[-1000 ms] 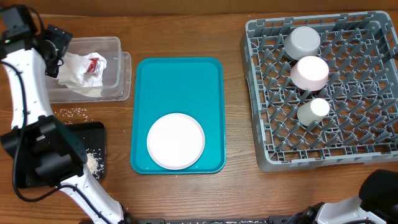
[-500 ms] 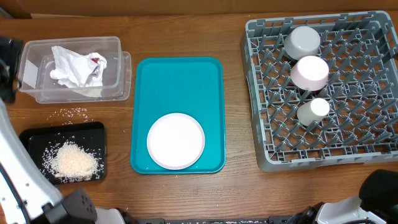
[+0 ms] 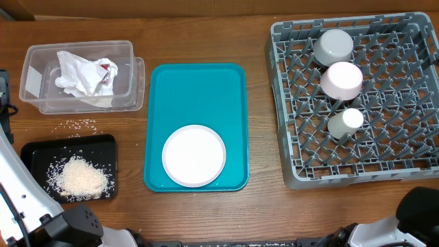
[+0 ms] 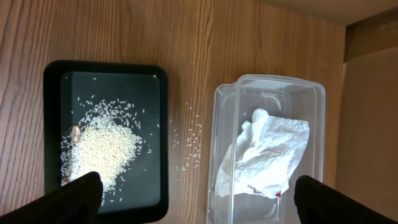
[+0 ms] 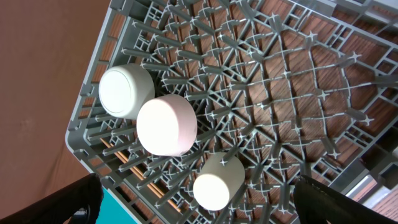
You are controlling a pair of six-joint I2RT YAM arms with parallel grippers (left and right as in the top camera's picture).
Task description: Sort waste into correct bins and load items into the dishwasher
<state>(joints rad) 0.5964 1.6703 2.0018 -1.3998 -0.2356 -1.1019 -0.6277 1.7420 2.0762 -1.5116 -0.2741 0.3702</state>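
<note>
My left pincer (image 4: 198, 198) has drawn back from the clear tub (image 3: 31, 51) and now hangs wide and empty, with the napkin (image 3: 84, 74) left inside. With the rice (image 3: 81, 177) on the black tray (image 3: 34, 151), I judge the waste sorted. The white plate (image 3: 194, 155) on the teal tray (image 3: 199, 89) has yet to go into the rack (image 3: 357, 177).

Light: we are seeing it bright and even.
Shadows: we are finding soft ones by the rack (image 3: 384, 137).
Focus: we are getting sharp detail.

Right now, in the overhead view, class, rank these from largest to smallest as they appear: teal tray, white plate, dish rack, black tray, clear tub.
1. dish rack
2. teal tray
3. clear tub and black tray: these two look much alike, so they are not ranked against each other
4. white plate
</note>
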